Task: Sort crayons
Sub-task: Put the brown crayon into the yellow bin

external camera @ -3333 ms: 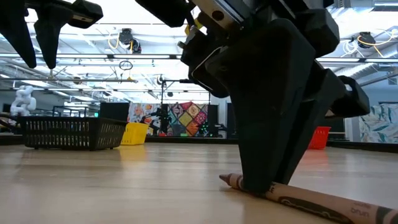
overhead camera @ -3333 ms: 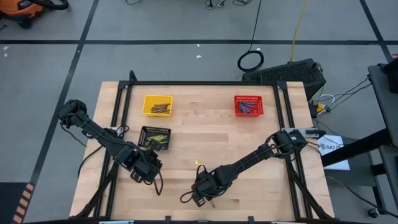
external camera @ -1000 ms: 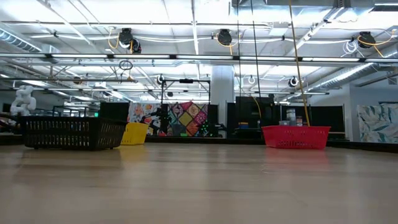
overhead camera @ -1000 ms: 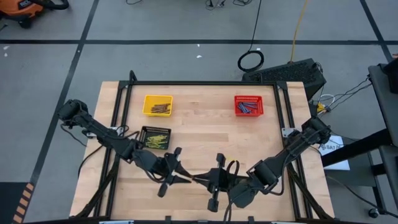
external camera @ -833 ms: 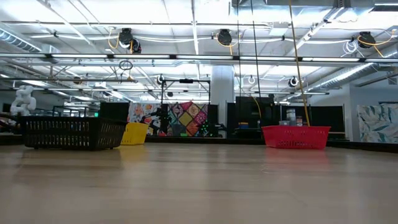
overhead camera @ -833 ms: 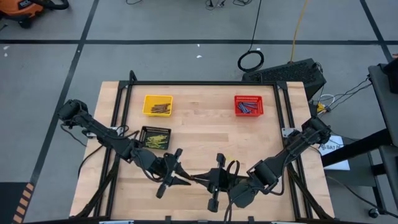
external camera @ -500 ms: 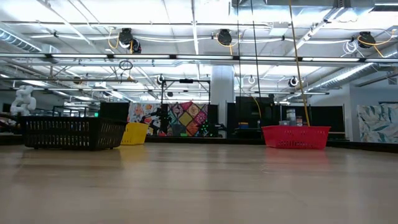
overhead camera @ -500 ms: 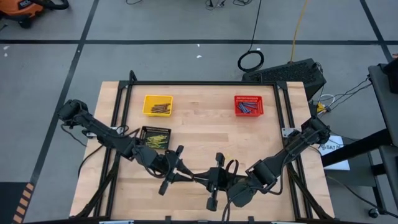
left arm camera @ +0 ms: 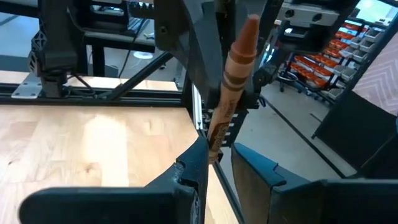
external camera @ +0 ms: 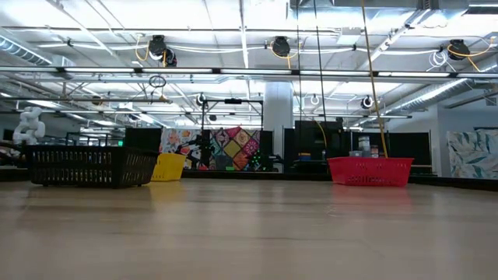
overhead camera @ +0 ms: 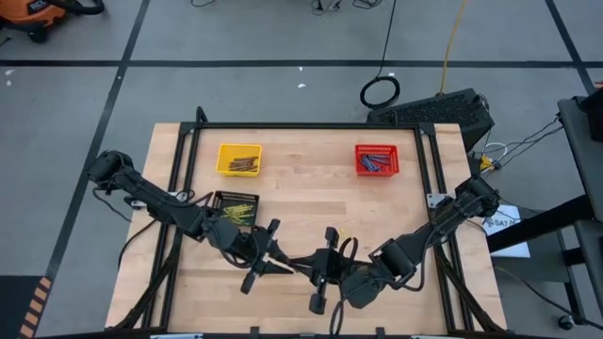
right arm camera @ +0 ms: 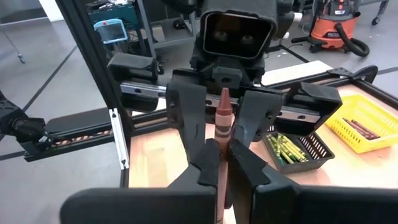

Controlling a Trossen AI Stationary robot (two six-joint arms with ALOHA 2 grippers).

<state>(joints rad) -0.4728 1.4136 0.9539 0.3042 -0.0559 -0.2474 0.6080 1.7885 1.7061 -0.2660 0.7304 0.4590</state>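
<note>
Nearly done: baskets hold sorted crayons [overhead camera: 237, 160], bench [overhead camera: 311, 198] otherwise bare. Last brown crayon [right arm camera: 220, 140] mid-handover, pinched by right claw [right arm camera: 223, 163]; left claw [left arm camera: 214, 151] spread narrowly round it, not clamped yet.

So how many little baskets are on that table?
3. A yellow basket sits at the far left, a red basket at the far right, and a black basket nearer, beside the left arm. None seems hidden.
</note>
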